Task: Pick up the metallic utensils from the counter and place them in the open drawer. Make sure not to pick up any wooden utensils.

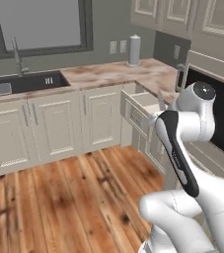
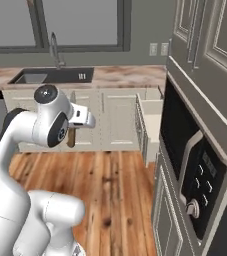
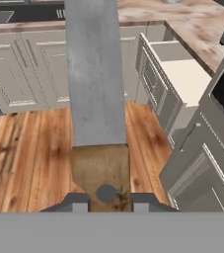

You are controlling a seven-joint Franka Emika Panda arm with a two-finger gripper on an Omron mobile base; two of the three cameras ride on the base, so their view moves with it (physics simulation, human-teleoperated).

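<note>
Knife (image 3: 96, 99) clamped by its brown handle in the end effector (image 3: 105, 202), carried over the floor short of the open drawer (image 3: 180, 74); drop-off and second utensil pending.

So the sink (image 1: 27, 83) sits in the table (image 1: 108, 74) under the window (image 1: 39, 24), with cabinet doors (image 1: 54, 126) below it. A roll (image 1: 134, 49) stands at the back near the corner. Where the table turns, the drawer (image 3: 182, 74) sticks out over the floor (image 1: 64, 197). The knife (image 3: 96, 99) sits between the fingers (image 3: 76, 203), pointing toward the cabinets, left of the drawer. The microwave (image 2: 200, 170) is off to the right.
</note>
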